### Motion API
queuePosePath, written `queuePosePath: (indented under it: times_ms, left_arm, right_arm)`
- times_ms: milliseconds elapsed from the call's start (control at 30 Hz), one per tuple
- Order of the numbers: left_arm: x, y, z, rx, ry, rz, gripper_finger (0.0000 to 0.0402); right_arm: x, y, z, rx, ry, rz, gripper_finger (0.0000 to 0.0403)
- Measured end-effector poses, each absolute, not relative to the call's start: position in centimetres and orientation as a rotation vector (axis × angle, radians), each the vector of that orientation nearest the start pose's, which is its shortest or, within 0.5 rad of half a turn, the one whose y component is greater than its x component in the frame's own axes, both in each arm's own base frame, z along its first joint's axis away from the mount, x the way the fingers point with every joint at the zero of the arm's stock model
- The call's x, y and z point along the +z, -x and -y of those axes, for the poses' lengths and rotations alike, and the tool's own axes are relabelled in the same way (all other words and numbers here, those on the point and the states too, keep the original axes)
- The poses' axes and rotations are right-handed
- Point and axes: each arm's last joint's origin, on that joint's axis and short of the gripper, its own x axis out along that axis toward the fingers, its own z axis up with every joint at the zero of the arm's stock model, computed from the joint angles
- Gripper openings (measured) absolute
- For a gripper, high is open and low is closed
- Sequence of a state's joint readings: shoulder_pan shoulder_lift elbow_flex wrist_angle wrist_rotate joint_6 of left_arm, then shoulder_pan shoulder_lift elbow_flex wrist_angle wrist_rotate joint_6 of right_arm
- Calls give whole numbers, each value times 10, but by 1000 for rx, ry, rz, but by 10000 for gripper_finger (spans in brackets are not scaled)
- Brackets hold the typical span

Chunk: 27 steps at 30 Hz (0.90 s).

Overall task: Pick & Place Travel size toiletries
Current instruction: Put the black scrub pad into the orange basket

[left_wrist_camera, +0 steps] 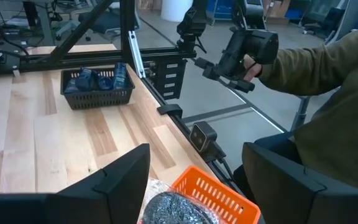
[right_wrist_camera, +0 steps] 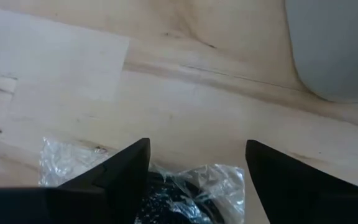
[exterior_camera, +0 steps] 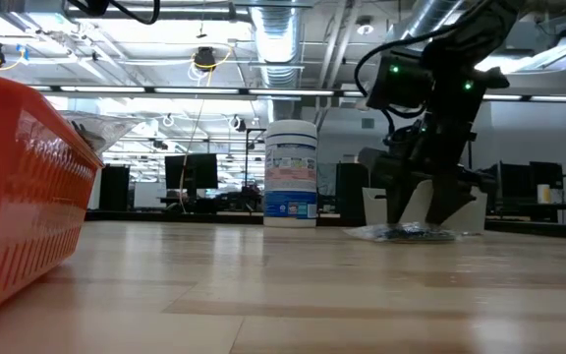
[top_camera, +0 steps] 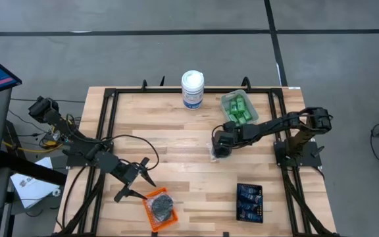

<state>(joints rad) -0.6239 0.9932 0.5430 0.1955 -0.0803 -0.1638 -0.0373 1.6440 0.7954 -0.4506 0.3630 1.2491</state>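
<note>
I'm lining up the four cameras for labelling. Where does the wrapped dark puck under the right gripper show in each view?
High view: wrapped puck at table centre, just beneath the right gripper.
Low view: flat on the table at right, below that gripper.
Left wrist view: not identifiable.
Right wrist view: between the open fingers, bottom centre.
Shared landmark: white canister, behind-left of the puck in the low view.

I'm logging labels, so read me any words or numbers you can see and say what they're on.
None can be read.
Canister: blue label carries print, too blurred to read.
Blue tubes in the black tray: no print legible.
Green bottles: no print legible.
</note>
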Motion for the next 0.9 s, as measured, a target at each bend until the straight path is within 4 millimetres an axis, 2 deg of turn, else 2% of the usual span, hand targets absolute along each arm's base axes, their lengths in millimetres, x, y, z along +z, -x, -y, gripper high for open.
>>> queuePosePath:
  times_ms: [267,667,900]
  left_arm:
    - [247,-177,124,-519,69,-288,250]
    - [247,-177,124,-518,68,-292,250]
    - [247,-177,124,-517,67,-295,250]
  right_arm:
    - [131,-271,14,-1053,-840,-888,194]
    - [131,-271,13,-1031,-833,-910,11]
    - [132,-272,13,-1029,-806,-908,2]
